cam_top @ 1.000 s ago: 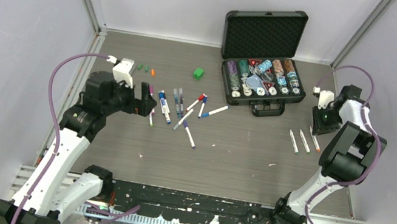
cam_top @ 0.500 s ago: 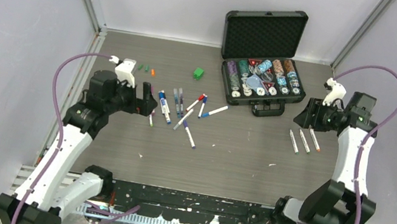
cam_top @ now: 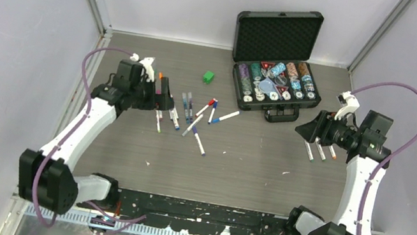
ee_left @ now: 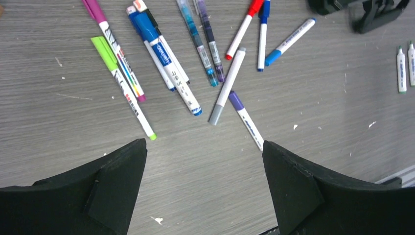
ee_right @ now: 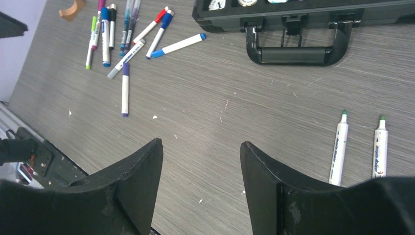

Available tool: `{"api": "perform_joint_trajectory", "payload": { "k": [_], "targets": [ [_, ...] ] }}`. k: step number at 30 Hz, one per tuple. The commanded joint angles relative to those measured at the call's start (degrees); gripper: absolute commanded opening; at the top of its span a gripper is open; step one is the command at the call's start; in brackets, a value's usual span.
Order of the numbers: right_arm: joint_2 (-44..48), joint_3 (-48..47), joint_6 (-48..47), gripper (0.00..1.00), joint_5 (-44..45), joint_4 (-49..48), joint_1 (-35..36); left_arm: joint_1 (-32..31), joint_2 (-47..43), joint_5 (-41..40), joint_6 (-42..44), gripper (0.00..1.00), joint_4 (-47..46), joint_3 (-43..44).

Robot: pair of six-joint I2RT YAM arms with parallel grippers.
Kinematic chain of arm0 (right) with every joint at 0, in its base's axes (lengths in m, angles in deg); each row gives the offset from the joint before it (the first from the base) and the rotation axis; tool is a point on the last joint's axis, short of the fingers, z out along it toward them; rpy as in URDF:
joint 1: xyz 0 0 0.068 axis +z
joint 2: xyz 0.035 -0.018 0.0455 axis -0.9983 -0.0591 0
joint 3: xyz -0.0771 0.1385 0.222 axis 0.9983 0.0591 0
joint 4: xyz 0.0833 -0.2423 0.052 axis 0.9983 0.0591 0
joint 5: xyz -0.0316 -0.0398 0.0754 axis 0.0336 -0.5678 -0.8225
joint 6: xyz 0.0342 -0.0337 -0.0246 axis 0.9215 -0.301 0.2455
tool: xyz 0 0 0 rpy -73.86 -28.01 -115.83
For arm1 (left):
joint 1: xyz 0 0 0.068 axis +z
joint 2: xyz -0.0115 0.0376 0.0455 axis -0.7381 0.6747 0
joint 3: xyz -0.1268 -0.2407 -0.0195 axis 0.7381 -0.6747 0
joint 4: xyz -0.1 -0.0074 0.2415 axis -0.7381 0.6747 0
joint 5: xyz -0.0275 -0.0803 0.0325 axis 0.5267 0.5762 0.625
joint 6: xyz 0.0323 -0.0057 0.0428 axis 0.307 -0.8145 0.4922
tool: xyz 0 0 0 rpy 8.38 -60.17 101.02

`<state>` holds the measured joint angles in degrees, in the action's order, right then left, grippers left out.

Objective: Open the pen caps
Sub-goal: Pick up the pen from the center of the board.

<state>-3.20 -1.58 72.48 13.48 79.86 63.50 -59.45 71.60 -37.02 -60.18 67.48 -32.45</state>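
Several capped pens (cam_top: 188,114) lie fanned out left of centre; the left wrist view shows their coloured caps, among them a green cap (ee_left: 103,49), a red cap (ee_left: 254,7) and a purple cap (ee_left: 236,100). One loose orange pen cap (cam_top: 161,75) lies just behind my left gripper (cam_top: 163,100). That gripper (ee_left: 204,147) hangs open at the left edge of the cluster, nothing between its fingers. Three white pens (cam_top: 319,151) lie at the right. My right gripper (cam_top: 308,132) hovers open just left of them, and two of those pens (ee_right: 337,152) show beside its right finger (ee_right: 274,191).
A black case (cam_top: 277,36) with its lid up holds poker chips at the back right, its handle (ee_right: 293,54) facing the table's middle. A small green cube (cam_top: 208,77) sits behind the pens. Walls close in on the left, back and right.
My left arm lowered its gripper a little at the pen cluster. My right arm unfolded and swung its gripper left, near the three white pens, with its jaws spreading wider.
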Motion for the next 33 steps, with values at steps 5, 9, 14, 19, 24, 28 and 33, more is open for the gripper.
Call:
{"api": "perform_joint_trajectory", "payload": {
  "k": [5, 9, 14, 19, 24, 28, 33],
  "targets": [
    [1.6, -1.1, 0.1, 0.64, -3.7, 0.1, 0.0, 0.1, 10.9, -10.0, -9.6, 0.8, 6.0, 7.8],
    [1.4, -1.5, -0.4, 0.64, -3.2, 0.8, 0.0, -0.1, 13.8, -13.2, -11.0, 0.76, 6.4, 8.7],
    [1.7, -1.6, -0.4, 0.65, -3.4, 0.9, 0.0, -0.3, 16.4, -16.4, -11.7, 0.69, 4.8, 8.8],
    [1.6, -1.4, -0.4, 0.64, -3.5, 0.7, 0.0, -1.2, 19.5, -17.3, -12.9, 0.59, 4.2, 9.4],
    [1.6, -1.2, -0.3, 0.64, -3.4, 0.6, 0.0, -2.7, 22.9, -20.0, -13.5, 0.56, 4.3, 9.9],
    [1.4, -1.2, -0.4, 0.64, -3.4, 0.6, 0.0, -3.6, 26.6, -22.8, -14.1, 0.51, 6.9, 11.6],
    [1.3, -1.2, -0.4, 0.65, -3.5, 0.6, 0.0, -4.1, 29.6, -22.3, -14.5, 0.48, 6.3, 11.3]
  ]
}}
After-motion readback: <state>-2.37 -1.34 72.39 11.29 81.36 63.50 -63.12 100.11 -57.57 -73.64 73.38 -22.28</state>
